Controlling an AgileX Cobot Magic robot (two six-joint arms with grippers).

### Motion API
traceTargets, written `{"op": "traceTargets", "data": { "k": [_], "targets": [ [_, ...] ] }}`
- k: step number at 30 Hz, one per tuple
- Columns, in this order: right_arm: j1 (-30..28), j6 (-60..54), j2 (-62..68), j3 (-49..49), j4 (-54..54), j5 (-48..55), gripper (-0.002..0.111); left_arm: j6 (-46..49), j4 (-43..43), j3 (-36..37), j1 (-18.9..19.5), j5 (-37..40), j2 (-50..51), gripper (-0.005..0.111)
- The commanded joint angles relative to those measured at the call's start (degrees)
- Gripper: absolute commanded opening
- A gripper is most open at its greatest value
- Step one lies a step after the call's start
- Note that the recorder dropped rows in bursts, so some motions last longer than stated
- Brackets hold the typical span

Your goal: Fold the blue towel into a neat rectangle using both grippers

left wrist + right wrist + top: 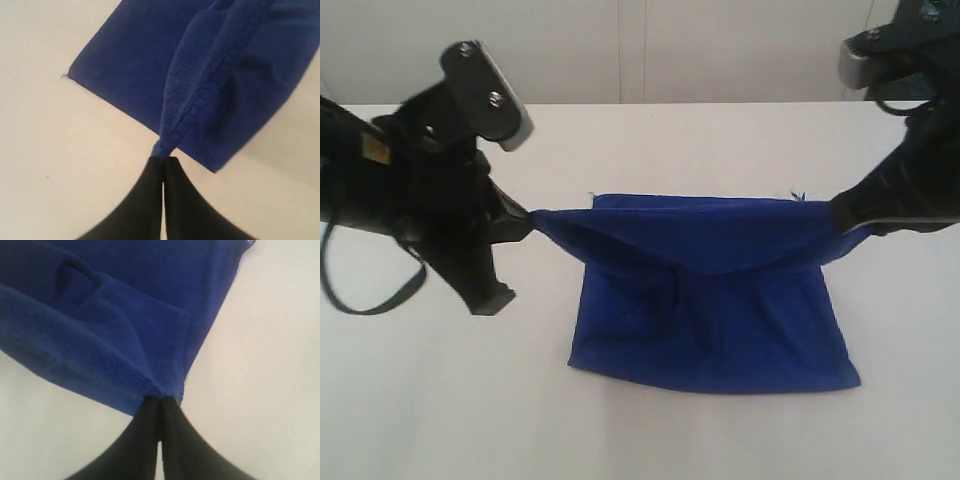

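Left pincer (163, 159) and right pincer (160, 400), jaws together, each tight on an opposite end of the blue towel (720, 320).

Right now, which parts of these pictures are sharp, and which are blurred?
Left wrist view: blue towel sharp along its hem, left end effector soft-edged. Right wrist view: right end effector and towel both blurry. Exterior view: even light, no glare.

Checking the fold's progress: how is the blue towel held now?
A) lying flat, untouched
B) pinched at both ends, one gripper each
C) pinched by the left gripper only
B: the left gripper and right gripper each pinch an end of the blue towel with shut jaws.
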Motion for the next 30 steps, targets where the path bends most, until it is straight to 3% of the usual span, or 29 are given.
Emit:
{"op": "traceTargets", "data": {
  "k": [1,9,16,30],
  "targets": [
    [-0.1,-0.8,-9.1,0.0,3.3,7.5,0.000,3.2,-11.0,0.0,-0.3,11.3,-10.3,0.000],
    [-0.1,-2.1,-20.0,0.0,9.1,12.6,0.000,14.1,-34.7,0.0,-0.3,23.0,-18.3,0.000],
    [-0.1,-3.3,-27.8,2.7,17.7,12.6,0.000,14.2,-41.0,0.0,-0.3,32.4,-21.8,0.000],
    [-0.1,-1.4,-39.3,5.0,19.8,12.6,0.000,12.8,-43.3,0.0,-0.3,36.6,-30.9,0.000]
  ]
}}
